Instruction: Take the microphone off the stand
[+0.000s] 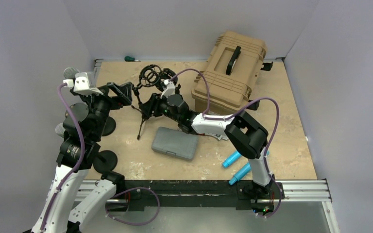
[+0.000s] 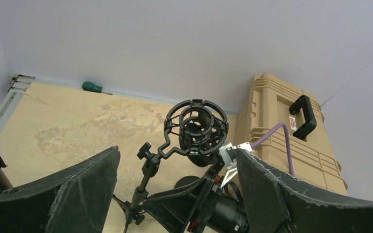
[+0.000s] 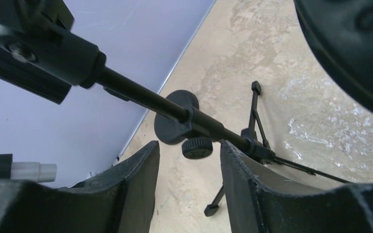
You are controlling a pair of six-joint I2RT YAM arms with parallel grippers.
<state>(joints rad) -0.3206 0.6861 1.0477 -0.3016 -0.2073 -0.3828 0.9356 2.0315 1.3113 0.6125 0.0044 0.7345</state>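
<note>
Microphone (image 2: 197,127) judged light, rigid; body to be gripped | left jaws spread | right jaws parted near stand (image 3: 141,94)

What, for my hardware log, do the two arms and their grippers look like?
Both mix glossy white shells with black joints: the left arm and the right arm. A purple cable loops along each. Each wrist carries a white camera mount. The left gripper and right gripper have broad, tapering black fingers with rough, frayed edges. No markings are readable.
</note>
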